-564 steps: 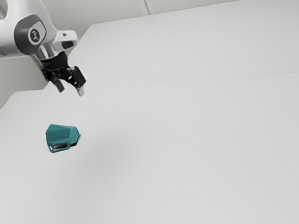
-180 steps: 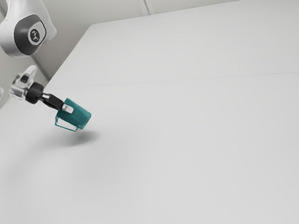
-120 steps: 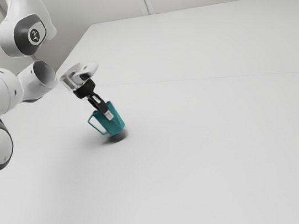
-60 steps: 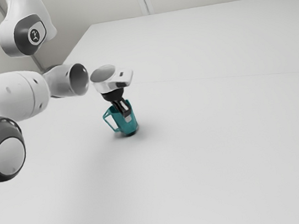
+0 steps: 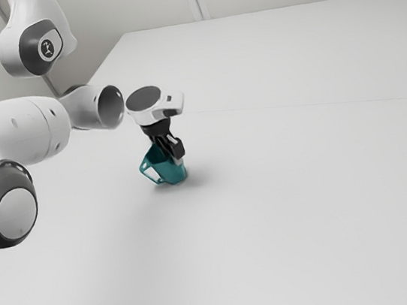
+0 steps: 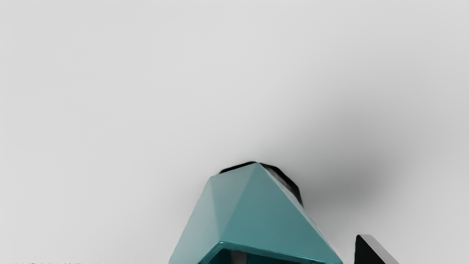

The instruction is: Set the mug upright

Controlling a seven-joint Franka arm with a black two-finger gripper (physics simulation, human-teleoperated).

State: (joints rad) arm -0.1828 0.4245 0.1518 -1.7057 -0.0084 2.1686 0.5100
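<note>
- My gripper (image 5: 169,155) is down at the teal mug (image 5: 172,173), near the exterior view's left on the white table (image 5: 287,209).
- From over here I read the claw as apart: one finger (image 6: 239,257) reaches inside the mug, mostly hidden by its wall, and the other finger (image 6: 368,255) stands outside, with a gap to the wall.
- Both fingers are cut off by the wrist view's edge, as is the mug's mouth.
- The mug looks near upright, mouth up, its handle (image 5: 148,176) toward the exterior view's left; I can't tell whether the base sits flat.
- Past the teal wall I make out part of a dark base edge (image 6: 291,181); the rest is hidden.
</note>
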